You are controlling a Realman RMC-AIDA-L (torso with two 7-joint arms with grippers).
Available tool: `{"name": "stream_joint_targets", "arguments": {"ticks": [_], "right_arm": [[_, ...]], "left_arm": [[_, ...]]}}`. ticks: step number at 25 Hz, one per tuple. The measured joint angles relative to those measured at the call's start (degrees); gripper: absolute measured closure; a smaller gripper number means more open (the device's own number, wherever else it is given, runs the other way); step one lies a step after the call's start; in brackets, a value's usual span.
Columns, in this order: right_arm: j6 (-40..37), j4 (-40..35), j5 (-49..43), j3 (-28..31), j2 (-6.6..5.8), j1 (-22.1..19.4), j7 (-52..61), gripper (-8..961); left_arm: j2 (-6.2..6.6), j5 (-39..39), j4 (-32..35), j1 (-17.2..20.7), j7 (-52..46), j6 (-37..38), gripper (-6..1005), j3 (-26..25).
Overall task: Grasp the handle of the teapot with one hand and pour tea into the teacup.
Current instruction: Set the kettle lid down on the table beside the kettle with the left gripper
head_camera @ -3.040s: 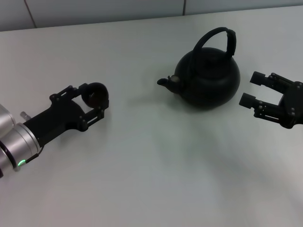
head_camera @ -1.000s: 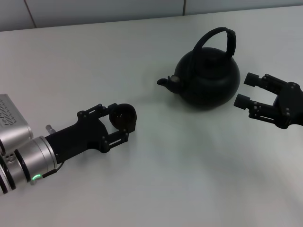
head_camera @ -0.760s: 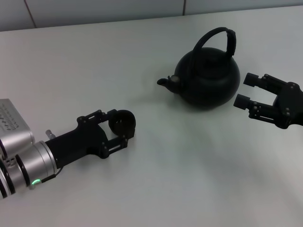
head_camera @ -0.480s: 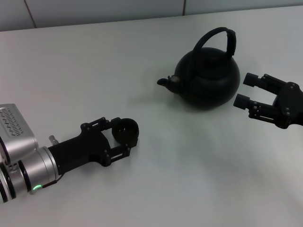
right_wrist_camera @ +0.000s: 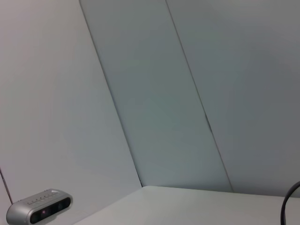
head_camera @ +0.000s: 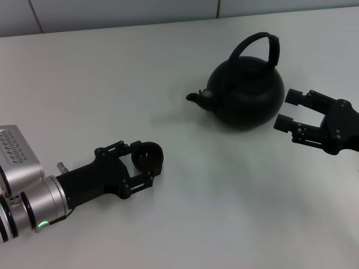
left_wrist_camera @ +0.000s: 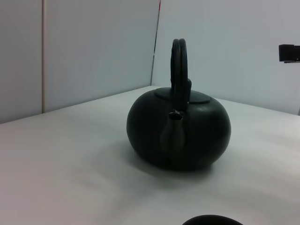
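The teapot (head_camera: 247,92) is matte black all over, its arched handle (head_camera: 259,46) and spout included. The teacup (head_camera: 148,156) is black too. Both grippers, left (head_camera: 134,164) and right (head_camera: 291,109), are black; the left arm behind is silver with a green light. The table (head_camera: 112,78) is plain white, the wall pale grey.

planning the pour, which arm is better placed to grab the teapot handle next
Right. The right gripper is open beside the round matte-black teapot, near its arched black handle. The left gripper is shut on the small black teacup, farther away.
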Motion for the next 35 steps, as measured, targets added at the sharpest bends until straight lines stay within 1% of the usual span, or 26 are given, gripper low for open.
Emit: {"name": "stream_joint_targets", "arguments": {"ticks": [5,11,21,35], "right_arm": [[-0.08,0.0,0.0,0.0,0.02,0.0,0.04,132],[-0.07,0.0,0.0,-0.01,0.03,0.09,0.06,133],[0.27,0.61,0.26,-0.09,0.06,0.41,0.05,133],[0.9,0.5,0.36,0.01,-0.21,0.97,0.05,133]], "left_arm": [[0.0,0.02,0.15,0.33,0.04,-0.01,289,0.04],[0.0,0.05,0.37,0.56,-0.02,0.01,287,1.22],[0.0,0.04,0.62,0.55,0.21,-0.8,285,1.25],[0.0,0.07,1.22,0.41,0.32,-2.07,281,1.63]]}}
